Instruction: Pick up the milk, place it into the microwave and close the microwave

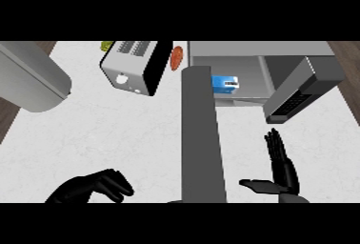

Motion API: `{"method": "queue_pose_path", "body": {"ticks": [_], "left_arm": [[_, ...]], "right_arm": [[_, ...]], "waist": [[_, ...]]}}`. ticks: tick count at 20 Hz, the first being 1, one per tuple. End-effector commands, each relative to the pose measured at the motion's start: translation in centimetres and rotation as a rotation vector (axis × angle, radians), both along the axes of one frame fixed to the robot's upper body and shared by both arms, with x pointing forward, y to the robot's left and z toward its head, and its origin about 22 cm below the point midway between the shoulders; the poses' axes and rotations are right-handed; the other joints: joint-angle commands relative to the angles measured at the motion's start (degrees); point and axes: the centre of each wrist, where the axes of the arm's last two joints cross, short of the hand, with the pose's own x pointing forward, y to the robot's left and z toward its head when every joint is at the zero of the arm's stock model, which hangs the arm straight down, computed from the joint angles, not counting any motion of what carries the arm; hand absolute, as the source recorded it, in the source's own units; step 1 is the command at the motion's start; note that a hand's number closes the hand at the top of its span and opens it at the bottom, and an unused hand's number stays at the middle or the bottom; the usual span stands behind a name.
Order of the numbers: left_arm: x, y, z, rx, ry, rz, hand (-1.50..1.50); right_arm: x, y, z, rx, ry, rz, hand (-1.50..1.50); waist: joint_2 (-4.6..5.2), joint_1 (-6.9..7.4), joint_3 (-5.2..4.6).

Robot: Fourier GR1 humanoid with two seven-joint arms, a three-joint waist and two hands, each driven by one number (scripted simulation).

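Sitting in microwave (260, 48), milk (225, 83), print illegible; right hand (284, 172) flat, left hand (93, 188) seemingly fisted.

Milk (225, 83) sits inside the microwave (253, 48) (door (202, 138) open).

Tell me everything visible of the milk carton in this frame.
The small blue and white milk carton rests on the floor of the open grey microwave, at the cavity's left side, close beside the swung-out grey door. It looks like printed cardboard, blue with a white patch bearing dark marks. Nothing but the microwave floor touches it.
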Motion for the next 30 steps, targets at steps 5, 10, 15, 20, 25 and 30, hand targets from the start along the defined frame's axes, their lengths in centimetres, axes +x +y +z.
{"method": "queue_pose_path", "body": {"ticks": [5, 10, 15, 20, 25, 30], "left_arm": [[4.7, -2.1, -0.7, 0.042, 0.039, -0.107, 1.5], [4.3, -5.0, -1.8, 0.11, 0.041, -0.226, 1.5], [6.1, -8.9, -3.8, 0.192, 0.121, -0.384, 1.5], [6.6, -12.1, -5.0, 0.26, 0.071, -0.436, 1.5], [6.9, -16.5, -5.2, 0.331, 0.06, -0.45, 1.5], [6.1, -18.5, -9.6, 0.372, 0.1, -0.482, 1.5]], "right_arm": [[-4.1, -1.5, 1.0, 0.064, -0.054, -0.019, -1.5], [-10.0, -4.2, 1.3, 0.037, -0.046, -0.022, -1.5], [-10.0, -5.2, 2.7, 0.036, -0.066, -0.033, -1.5], [-11.2, -6.0, 3.6, 0.056, -0.096, -0.023, -1.5], [-12.5, -6.4, 4.2, 0.078, -0.138, 0.009, -1.5], [-11.1, -5.2, 6.9, 0.096, -0.188, 0.106, -1.5]], "waist": [[0.31, -0.18, 0.14], [0.25, -0.21, 0.16], [0.38, -0.45, 0.16], [0.36, -0.19, 0.17], [0.44, -1.05, 0.2], [0.83, -3.51, 0.05]]}}
